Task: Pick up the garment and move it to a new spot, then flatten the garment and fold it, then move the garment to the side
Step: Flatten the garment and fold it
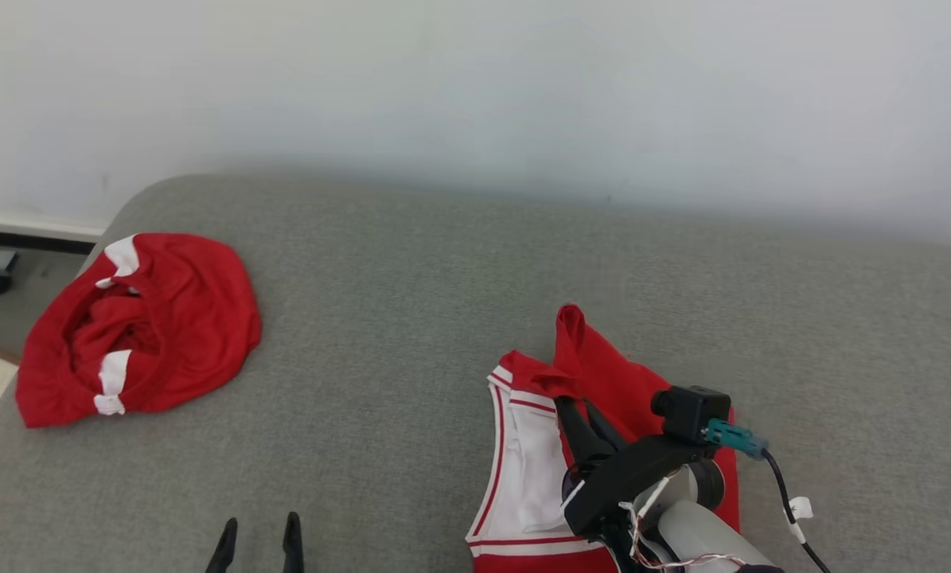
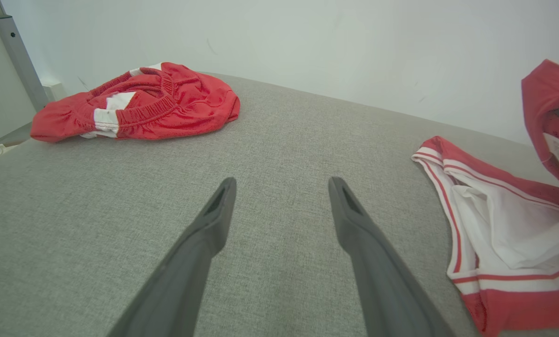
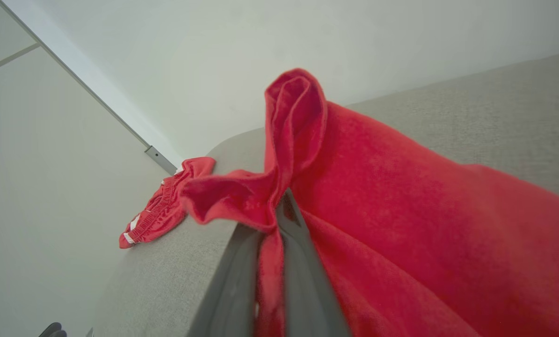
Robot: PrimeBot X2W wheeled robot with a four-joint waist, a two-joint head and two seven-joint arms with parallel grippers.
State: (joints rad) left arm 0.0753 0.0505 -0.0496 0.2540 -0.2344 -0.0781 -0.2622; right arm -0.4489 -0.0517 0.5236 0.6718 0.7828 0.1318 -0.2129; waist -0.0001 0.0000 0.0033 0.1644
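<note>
Two fingers on the right gripper (image 1: 578, 407), what are they doing?
They are squeezed tight on a red fold of the shirt (image 1: 628, 383), holding it up off the grey couch (image 1: 443, 278). The rest of the shirt lies on the couch's front edge.
And the left gripper (image 2: 281, 183)?
Spread wide, holding nothing, low over the couch. Some red shorts (image 1: 153, 326) lie bunched at the couch's left end.

Our left gripper (image 2: 281, 182), two long dark fingers, hangs low with its jaws spread wide and nothing between them. Our right gripper (image 1: 577, 407) (carried on a pale rounded forearm (image 1: 702, 532)) is pinched tight on a fold of the red-and-white fabric garment (image 1: 626, 390).
</note>
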